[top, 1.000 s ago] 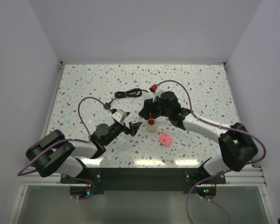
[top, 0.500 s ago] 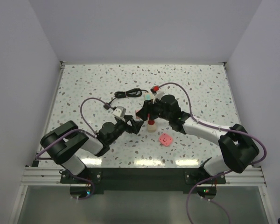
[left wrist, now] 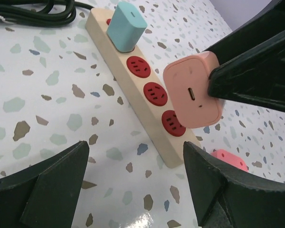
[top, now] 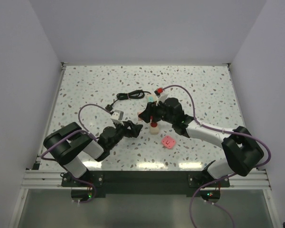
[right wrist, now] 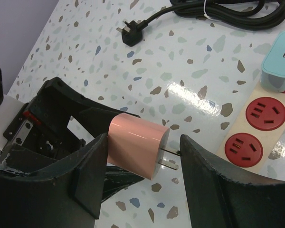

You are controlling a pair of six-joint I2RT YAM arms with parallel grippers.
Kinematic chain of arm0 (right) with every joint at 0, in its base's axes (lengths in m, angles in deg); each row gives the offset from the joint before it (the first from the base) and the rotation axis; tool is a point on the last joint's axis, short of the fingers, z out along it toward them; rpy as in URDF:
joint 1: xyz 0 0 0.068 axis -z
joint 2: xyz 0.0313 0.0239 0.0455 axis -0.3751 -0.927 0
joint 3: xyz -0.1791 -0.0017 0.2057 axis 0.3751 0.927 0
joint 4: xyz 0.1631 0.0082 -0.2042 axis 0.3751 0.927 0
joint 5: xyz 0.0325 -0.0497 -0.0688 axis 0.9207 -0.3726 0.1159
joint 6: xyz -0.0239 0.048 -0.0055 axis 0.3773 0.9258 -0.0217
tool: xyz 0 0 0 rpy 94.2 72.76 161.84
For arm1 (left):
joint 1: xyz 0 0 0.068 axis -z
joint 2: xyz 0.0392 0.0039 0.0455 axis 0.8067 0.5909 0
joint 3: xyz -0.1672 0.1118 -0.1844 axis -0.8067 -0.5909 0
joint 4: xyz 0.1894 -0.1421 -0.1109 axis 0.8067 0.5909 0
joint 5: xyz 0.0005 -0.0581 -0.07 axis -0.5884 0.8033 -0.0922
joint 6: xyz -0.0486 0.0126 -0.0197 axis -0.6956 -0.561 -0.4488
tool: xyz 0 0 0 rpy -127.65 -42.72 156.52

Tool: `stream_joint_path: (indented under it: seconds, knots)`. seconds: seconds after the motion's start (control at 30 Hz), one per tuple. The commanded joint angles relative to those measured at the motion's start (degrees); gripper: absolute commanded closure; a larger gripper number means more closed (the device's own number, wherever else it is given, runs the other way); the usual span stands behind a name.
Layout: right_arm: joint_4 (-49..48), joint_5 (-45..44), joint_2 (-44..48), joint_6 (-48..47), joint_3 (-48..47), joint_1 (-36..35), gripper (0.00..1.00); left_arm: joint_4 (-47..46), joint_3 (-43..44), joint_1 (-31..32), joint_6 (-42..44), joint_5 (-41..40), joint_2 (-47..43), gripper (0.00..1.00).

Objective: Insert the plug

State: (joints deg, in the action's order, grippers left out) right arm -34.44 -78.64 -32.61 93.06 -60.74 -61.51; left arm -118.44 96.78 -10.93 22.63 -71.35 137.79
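My right gripper (right wrist: 142,142) is shut on the pink plug (right wrist: 135,145), held end to end with one finger on its back and the other at its two prongs. The plug hangs in the air to the left of the beige power strip (left wrist: 115,56), which has three free red sockets and a teal plug (left wrist: 127,26) in the far one. In the left wrist view the pink plug (left wrist: 194,90) appears beside the nearest socket. My left gripper (left wrist: 133,152) is open and empty, low over the table, just short of the strip's near end (top: 154,129).
A second pink adapter (top: 168,141) lies on the table right of the strip's near end. The strip's black cable (right wrist: 228,9) is coiled at the back with its black mains plug (right wrist: 130,35) beside it. White walls enclose the table.
My left arm has folded lower to the table, its open gripper staying by the strip's near end. My right gripper has shifted slightly left with the pink plug.
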Motion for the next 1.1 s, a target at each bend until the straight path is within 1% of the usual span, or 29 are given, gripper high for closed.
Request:
stream_joint_path:
  seconds: [0.0, 0.33, 0.63, 0.77, 0.87, 0.93, 1.0, 1.03, 1.07]
  knots:
    - [-3.9, -1.1, 2.4, 1.3, 0.7, -0.3, 1.0, -35.1, -0.5, -0.3, -3.1, -2.1, 0.4, 0.15]
    - [-3.3, -1.8, 2.4, 1.3, 0.6, -0.3, 1.0, -34.0, 0.8, -0.3, -3.0, -0.7, -4.2, 0.15]
    - [-2.6, -2.2, 2.2, 0.9, 0.4, -0.9, 1.0, -35.1, 2.4, -0.3, -3.2, 0.5, -4.7, 0.15]
    - [-2.5, -2.4, 2.2, 0.7, 0.4, -1.1, 1.0, -33.9, 3.1, -0.2, -2.5, 0.7, -5.7, 0.15]
    - [-2.5, -2.4, 2.2, 0.6, 0.4, -1.5, 1.0, -33.8, 3.4, -0.3, -1.7, 0.1, -6.0, 0.17]
    - [-2.6, -2.3, 2.5, 0.6, 0.5, -1.7, 1.0, -33.7, 3.7, -0.3, -1.4, -0.3, -5.9, 0.23]
    - [-2.6, -2.3, 2.9, 0.6, 0.7, -1.9, 1.0, -34.3, 4.0, -0.3, -1.4, 0.1, -5.2, 0.34]
    - [-2.6, -2.2, 3.0, 0.7, 0.8, -1.9, 1.0, -35.0, 4.2, -0.4, -1.4, 1.0, -4.9, 0.46]
    - [-2.7, -2.2, 3.1, 0.7, 0.9, -2.0, 1.0, -35.1, 4.5, -0.5, -1.8, 1.5, -4.6, 0.52]
